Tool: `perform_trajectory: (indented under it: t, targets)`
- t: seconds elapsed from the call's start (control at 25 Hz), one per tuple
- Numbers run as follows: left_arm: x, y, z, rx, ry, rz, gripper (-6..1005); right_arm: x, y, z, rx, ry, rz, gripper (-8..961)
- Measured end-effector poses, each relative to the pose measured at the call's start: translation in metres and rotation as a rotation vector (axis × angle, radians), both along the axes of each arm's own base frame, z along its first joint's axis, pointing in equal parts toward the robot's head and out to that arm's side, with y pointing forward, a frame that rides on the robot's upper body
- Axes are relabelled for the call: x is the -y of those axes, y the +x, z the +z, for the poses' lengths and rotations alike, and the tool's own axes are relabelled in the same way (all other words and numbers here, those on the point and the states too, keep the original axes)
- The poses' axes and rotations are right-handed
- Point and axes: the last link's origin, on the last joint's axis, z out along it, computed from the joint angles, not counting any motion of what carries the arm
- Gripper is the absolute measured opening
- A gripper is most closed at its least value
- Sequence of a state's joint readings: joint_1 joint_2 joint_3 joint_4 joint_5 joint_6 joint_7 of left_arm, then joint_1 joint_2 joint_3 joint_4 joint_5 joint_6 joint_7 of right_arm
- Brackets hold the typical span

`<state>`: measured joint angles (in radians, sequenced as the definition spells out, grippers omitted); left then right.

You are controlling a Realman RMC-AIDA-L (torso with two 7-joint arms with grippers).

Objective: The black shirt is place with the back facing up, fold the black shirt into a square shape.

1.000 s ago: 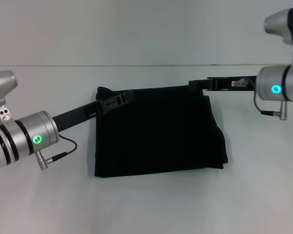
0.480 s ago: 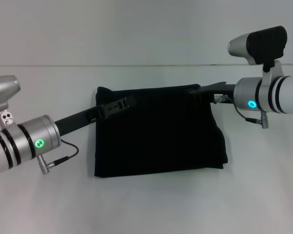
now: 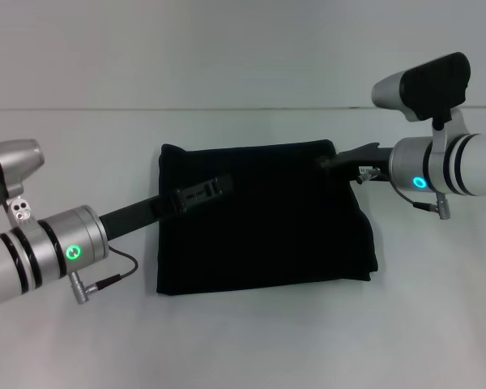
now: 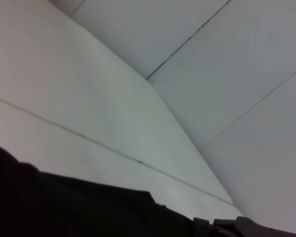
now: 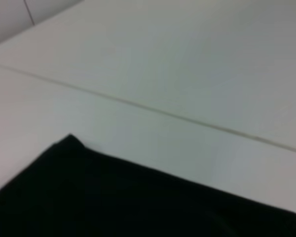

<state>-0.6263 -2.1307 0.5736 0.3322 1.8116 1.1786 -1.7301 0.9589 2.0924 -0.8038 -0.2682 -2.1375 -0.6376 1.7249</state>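
The black shirt (image 3: 263, 219) lies on the white table (image 3: 251, 348), folded into a rough rectangle with a bulging right edge. My left gripper (image 3: 204, 191) reaches in from the left and hangs over the shirt's far left part, dark against the dark cloth. My right gripper (image 3: 334, 160) comes in from the right and sits at the shirt's far right corner. In the left wrist view the black shirt (image 4: 64, 207) fills the low edge. The right wrist view has the black shirt (image 5: 138, 202) with one corner showing against the table.
The white table (image 3: 81, 138) runs to a seam line at the back, with a pale wall (image 3: 227, 49) behind it. Bare tabletop surrounds the shirt on every side.
My left arm has drawn back slightly toward me, its gripper shifting over the shirt. The right arm has turned and dropped lower beside the far right corner. The shirt has not moved.
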Motion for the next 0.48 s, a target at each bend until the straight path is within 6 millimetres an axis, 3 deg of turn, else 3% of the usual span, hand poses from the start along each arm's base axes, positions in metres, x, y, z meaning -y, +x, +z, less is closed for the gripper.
perform_trajectory:
  t: [0.48]
  targets:
    - [0.0044,-0.0008,-0.0029,0.028,-0.020,0.024,962,-0.0015,0.0051,-0.0019,0.046,-0.006,-0.095,6]
